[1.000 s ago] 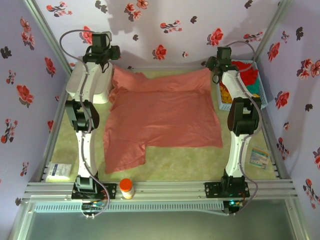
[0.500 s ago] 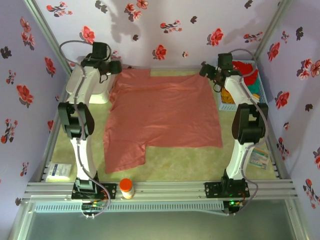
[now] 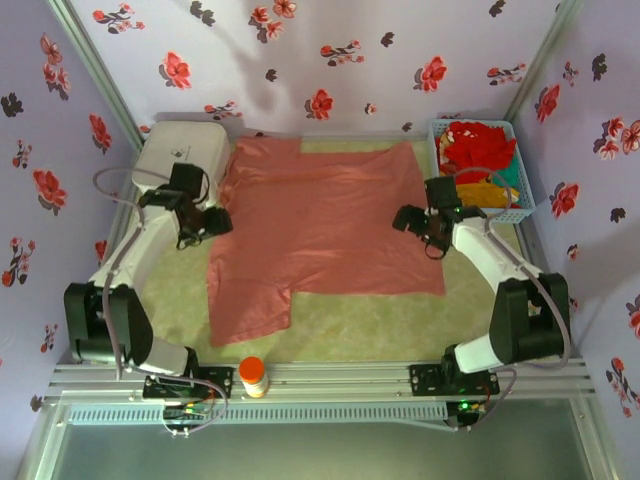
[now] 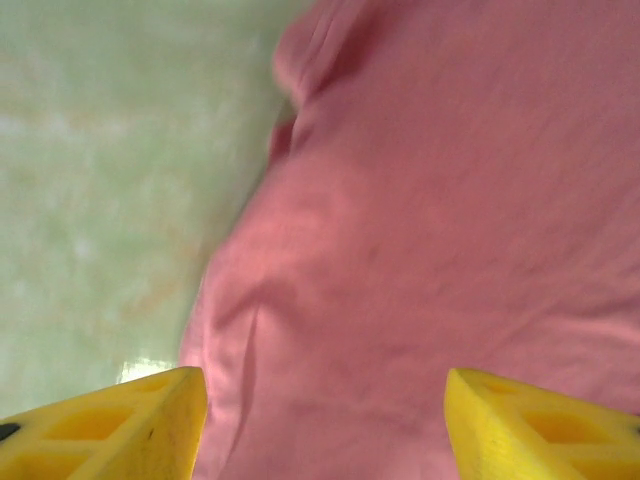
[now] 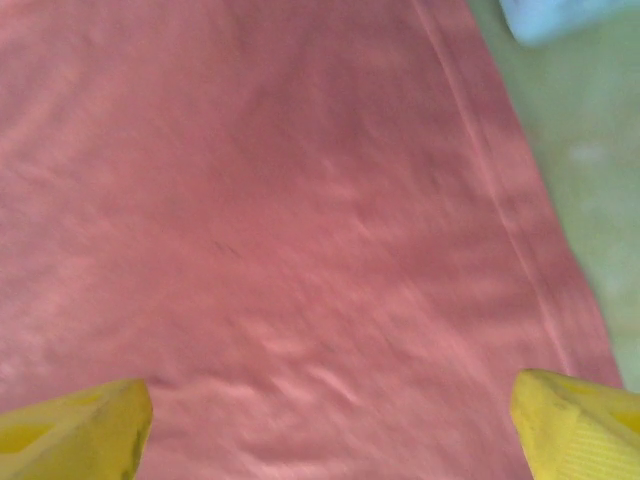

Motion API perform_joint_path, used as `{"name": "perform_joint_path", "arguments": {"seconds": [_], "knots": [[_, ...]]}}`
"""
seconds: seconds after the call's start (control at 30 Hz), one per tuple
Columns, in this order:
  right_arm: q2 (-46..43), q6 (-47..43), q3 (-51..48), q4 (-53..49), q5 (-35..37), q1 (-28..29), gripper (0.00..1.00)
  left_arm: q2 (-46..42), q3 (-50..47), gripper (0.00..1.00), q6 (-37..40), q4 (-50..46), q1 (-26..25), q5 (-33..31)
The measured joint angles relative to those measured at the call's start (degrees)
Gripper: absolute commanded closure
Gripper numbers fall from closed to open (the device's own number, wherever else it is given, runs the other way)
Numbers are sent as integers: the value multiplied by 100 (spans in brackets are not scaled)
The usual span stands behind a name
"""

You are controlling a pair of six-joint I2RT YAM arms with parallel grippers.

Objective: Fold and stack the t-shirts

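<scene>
A salmon-pink t-shirt (image 3: 325, 225) lies spread flat on the green mat, one sleeve at the front left. My left gripper (image 3: 218, 222) hovers at the shirt's left edge, open, with nothing between its yellow fingers (image 4: 110, 425); below it the wrist view shows the pink t-shirt (image 4: 450, 230). My right gripper (image 3: 408, 220) hangs over the shirt's right part, open and empty, its fingers (image 5: 70, 430) far apart above the pink t-shirt (image 5: 280, 230). Red, orange-yellow and teal t-shirts (image 3: 478, 155) are heaped in the basket at the back right.
A white rounded plastic box (image 3: 180, 155) stands at the back left. The light-blue lattice basket (image 3: 521, 205) sits at the back right. An orange-capped bottle (image 3: 253, 376) stands on the front rail. Packets lie at front left (image 3: 118, 339) and front right (image 3: 517, 316).
Both arms have drawn back from the shirt's far edge toward the front, and both grippers now hang lower over the shirt's sides. The far edge lies flat where they left it.
</scene>
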Motion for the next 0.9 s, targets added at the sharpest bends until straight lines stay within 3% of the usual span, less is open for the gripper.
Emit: {"name": "perform_joint_path", "arguments": {"seconds": [0.33,0.6,0.9], "knots": [[-778,227,-1019,-409,151,-28,17,-1655,-1202,40,-885,-1008,-452,2],[-1102,229,-1215,-704,623,-229,20,-1714,-2164,42,-1851,-1510,-1436,-214],[-1032,273,-1290,-927,1001,-363,25,-1725,-2782,41,-2605,-1331,-1705,-282]]}}
